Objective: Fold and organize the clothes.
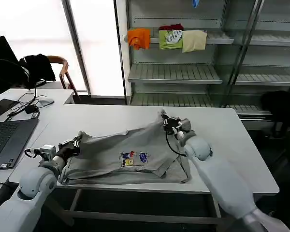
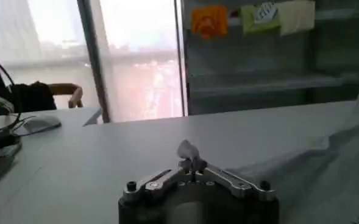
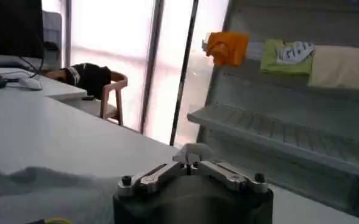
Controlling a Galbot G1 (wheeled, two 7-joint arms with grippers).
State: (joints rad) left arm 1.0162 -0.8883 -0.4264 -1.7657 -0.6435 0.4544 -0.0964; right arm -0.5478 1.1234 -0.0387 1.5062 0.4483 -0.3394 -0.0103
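Note:
A light grey shirt (image 1: 130,154) with a small multicoloured chest print lies spread across the front of the white table (image 1: 111,121). My left gripper (image 1: 77,142) is shut on the shirt's left corner, low over the table; a small tuft of fabric (image 2: 190,150) sticks up between its closed fingertips. My right gripper (image 1: 165,121) is shut on the shirt's far right corner and holds it lifted above the table, so the cloth rises in a ridge toward it. A pinch of grey fabric (image 3: 193,152) shows at its closed tips.
A laptop (image 1: 5,140), cables and a mouse (image 1: 43,102) sit on the left desk, with a chair (image 1: 63,72) behind. Metal shelving (image 1: 183,72) at the back holds orange, green and cream folded clothes (image 1: 169,38). A black jacket (image 1: 280,106) hangs at right.

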